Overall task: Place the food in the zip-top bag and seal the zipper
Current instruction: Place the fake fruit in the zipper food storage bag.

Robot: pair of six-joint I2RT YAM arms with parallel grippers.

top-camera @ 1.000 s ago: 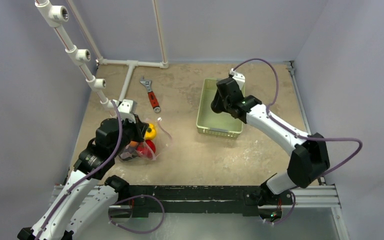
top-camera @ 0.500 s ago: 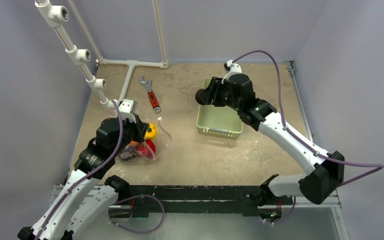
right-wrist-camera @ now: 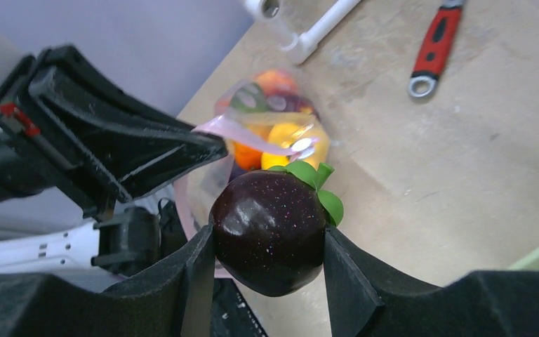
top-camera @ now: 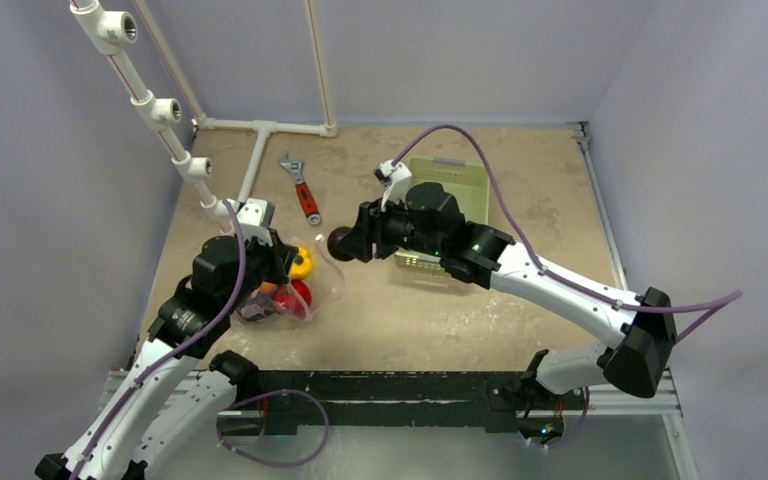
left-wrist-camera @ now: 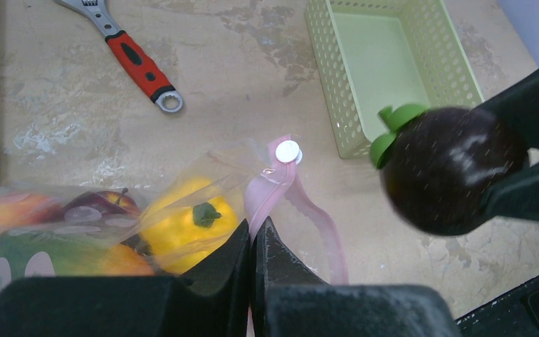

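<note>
My right gripper [top-camera: 345,243] is shut on a dark round fruit [right-wrist-camera: 270,232] with green leaves and holds it above the table, just right of the clear zip-top bag [top-camera: 310,285]. It also shows in the left wrist view [left-wrist-camera: 453,168]. My left gripper [left-wrist-camera: 253,235] is shut on the bag's pink zipper strip [left-wrist-camera: 281,186] and holds the mouth up and open. Inside the bag lie a yellow pepper [left-wrist-camera: 182,221], a red fruit [top-camera: 290,297] and orange pieces [left-wrist-camera: 14,210].
A pale green mesh basket [top-camera: 447,190] stands behind the right arm. A red-handled wrench [top-camera: 303,190] lies at the back. White pipes [top-camera: 165,110] run along the left and the rear wall.
My right gripper has lifted the dark fruit out of the green basket and carried it left toward the bag's mouth. The left gripper has kept its hold on the zipper strip.
</note>
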